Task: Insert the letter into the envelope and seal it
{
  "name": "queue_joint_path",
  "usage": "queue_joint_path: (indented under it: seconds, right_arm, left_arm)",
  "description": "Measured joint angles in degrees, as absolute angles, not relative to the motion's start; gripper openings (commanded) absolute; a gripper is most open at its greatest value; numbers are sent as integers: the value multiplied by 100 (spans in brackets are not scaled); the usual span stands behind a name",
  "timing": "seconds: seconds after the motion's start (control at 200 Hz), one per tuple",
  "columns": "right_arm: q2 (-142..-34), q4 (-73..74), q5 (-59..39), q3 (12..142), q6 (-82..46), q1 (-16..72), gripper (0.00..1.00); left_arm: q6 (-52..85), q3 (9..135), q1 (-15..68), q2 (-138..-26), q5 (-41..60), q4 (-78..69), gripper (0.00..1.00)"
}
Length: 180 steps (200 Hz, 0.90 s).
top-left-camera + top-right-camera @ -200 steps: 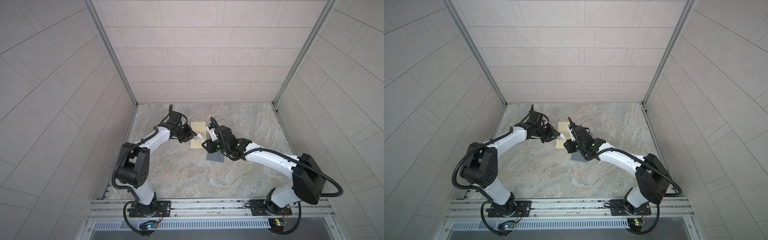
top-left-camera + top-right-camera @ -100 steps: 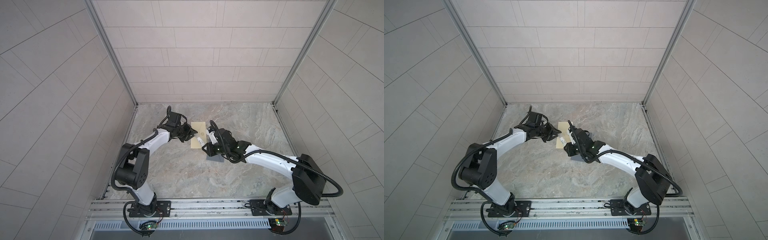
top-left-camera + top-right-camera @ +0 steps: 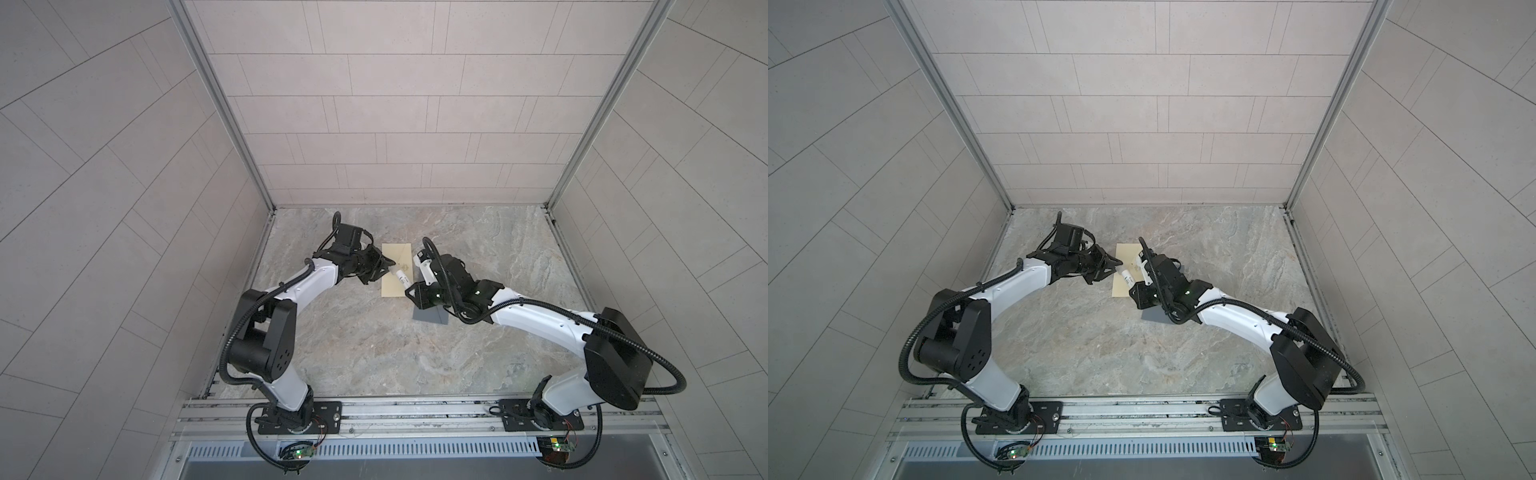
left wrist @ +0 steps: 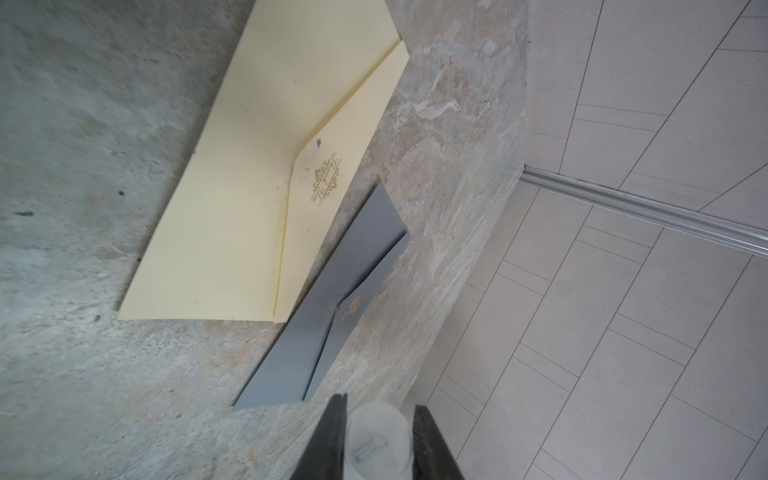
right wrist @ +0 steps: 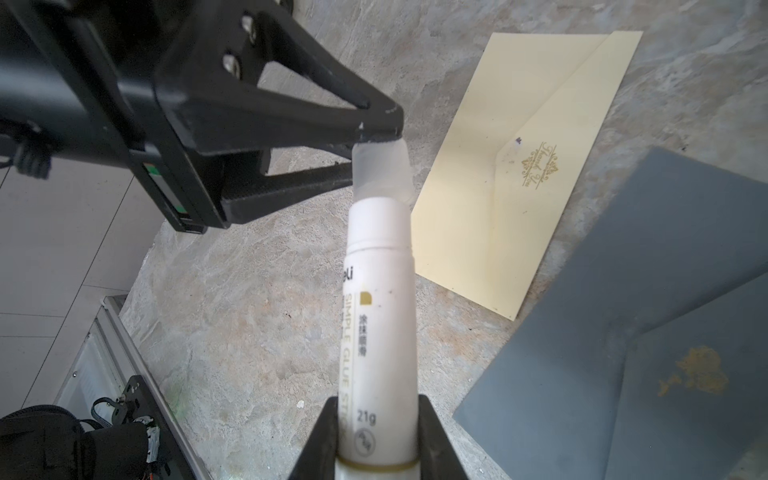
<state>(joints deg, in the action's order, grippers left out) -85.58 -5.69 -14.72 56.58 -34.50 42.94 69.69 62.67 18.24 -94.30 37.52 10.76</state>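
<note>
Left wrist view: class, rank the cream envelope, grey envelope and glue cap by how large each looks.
1. cream envelope
2. grey envelope
3. glue cap, though nearness to the camera enlarges it

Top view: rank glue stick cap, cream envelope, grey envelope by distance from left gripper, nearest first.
From the left gripper:
1. The glue stick cap: pinched in its jaws.
2. The cream envelope: lying flat just beneath it.
3. The grey envelope: farthest, toward the front and right.
</note>
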Motion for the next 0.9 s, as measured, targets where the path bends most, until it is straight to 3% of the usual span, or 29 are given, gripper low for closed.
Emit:
queue_joint_path:
  seconds: [0.901]
  right_arm:
    - [-8584,-449,-1542,5655,-3481,4272,0]
  left_arm:
    - [6967,6267,1824,-9428,3817,1011,12]
